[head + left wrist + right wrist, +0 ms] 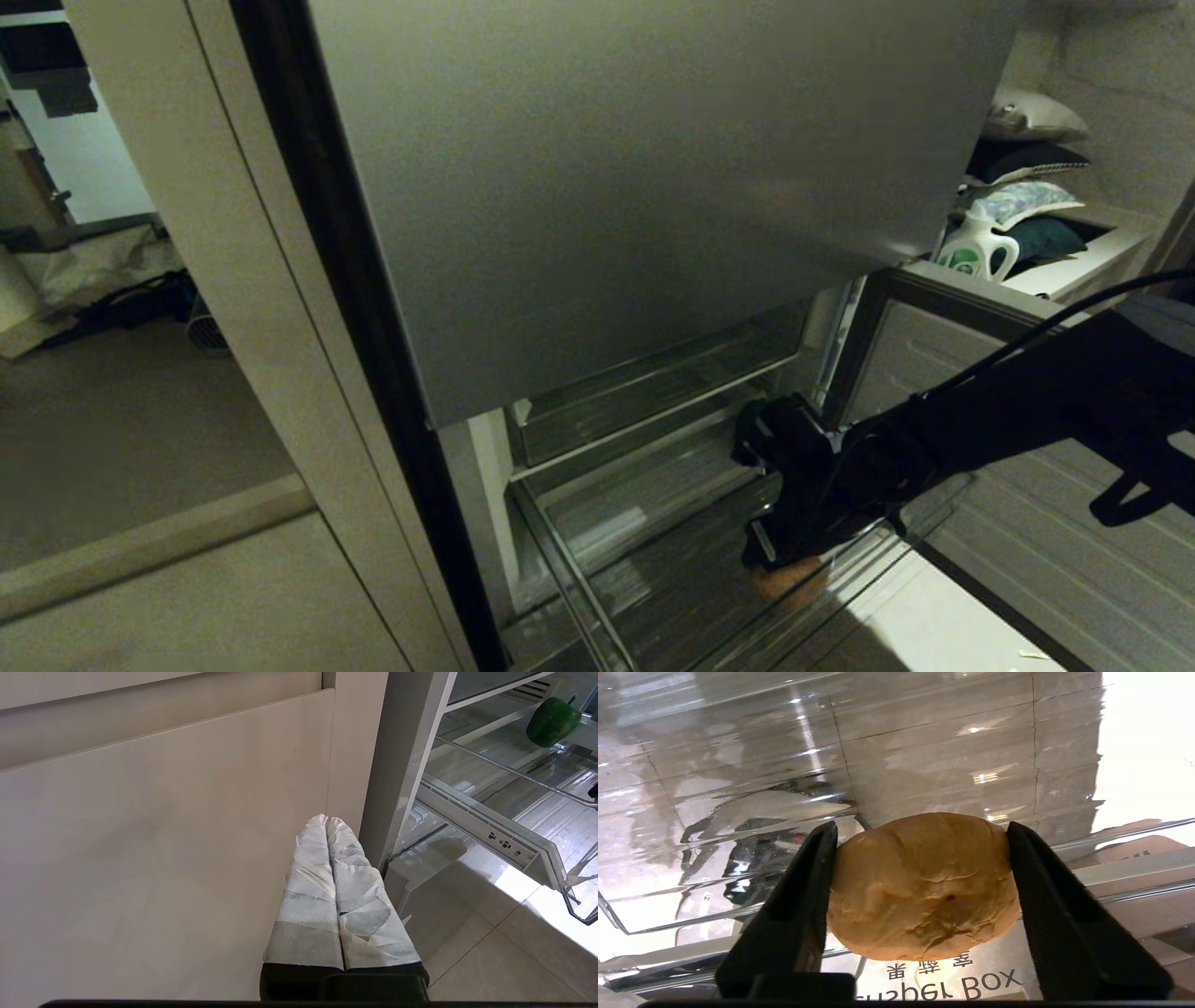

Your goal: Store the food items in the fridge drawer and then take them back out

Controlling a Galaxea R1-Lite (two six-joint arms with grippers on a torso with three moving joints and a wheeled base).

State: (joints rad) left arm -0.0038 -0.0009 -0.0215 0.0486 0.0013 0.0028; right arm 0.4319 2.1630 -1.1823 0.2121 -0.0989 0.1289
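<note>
Potato (922,886) sits gripped between right end effector (922,835) fingers.

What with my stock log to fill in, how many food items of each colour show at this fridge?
Tan-brown: 1, the potato-like piece, between the fingers of the right gripper.
Dark green: 1, the rounded pepper-like piece, inside the fridge.
Total: 2
</note>
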